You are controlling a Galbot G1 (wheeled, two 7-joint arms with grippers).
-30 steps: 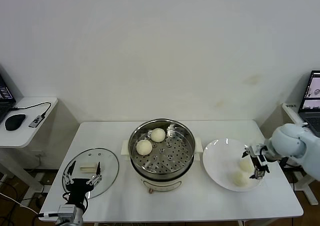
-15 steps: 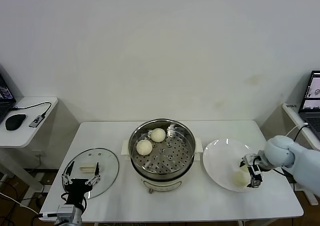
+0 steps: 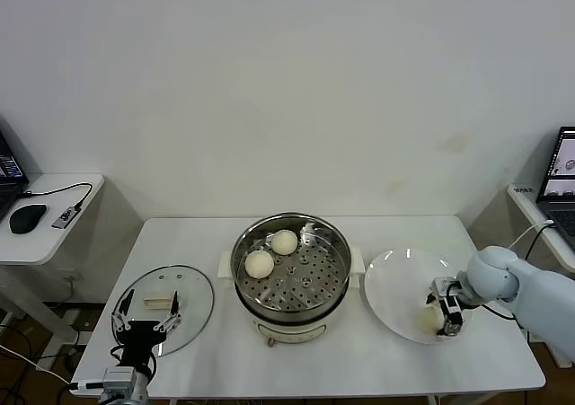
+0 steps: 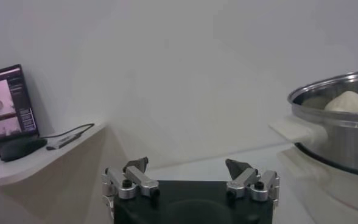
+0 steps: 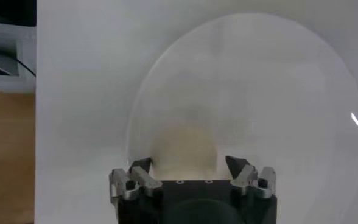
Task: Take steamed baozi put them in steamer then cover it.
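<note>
The steamer (image 3: 290, 275) stands mid-table with two baozi (image 3: 259, 263) (image 3: 284, 242) on its perforated tray. My right gripper (image 3: 446, 308) is low over the white plate (image 3: 391, 284), open, with a baozi (image 3: 429, 317) between its jaws; in the right wrist view that baozi (image 5: 184, 146) sits between the spread fingers of the gripper (image 5: 188, 163). A second baozi on the plate does not show. The cover (image 3: 184, 302) lies flat at the left. My left gripper (image 3: 146, 313) is parked open at the cover's near edge; it is also open in the left wrist view (image 4: 188, 172).
The left wrist view shows the steamer's wall (image 4: 343, 131) with a baozi (image 4: 349, 100) above its rim. A side desk with a mouse (image 3: 27, 216) stands at the left. A laptop (image 3: 561, 167) stands at the far right.
My right gripper has dropped and moved toward the plate's front, and now straddles a baozi. The other baozi on the plate has gone out of sight. The left arm has not moved.
</note>
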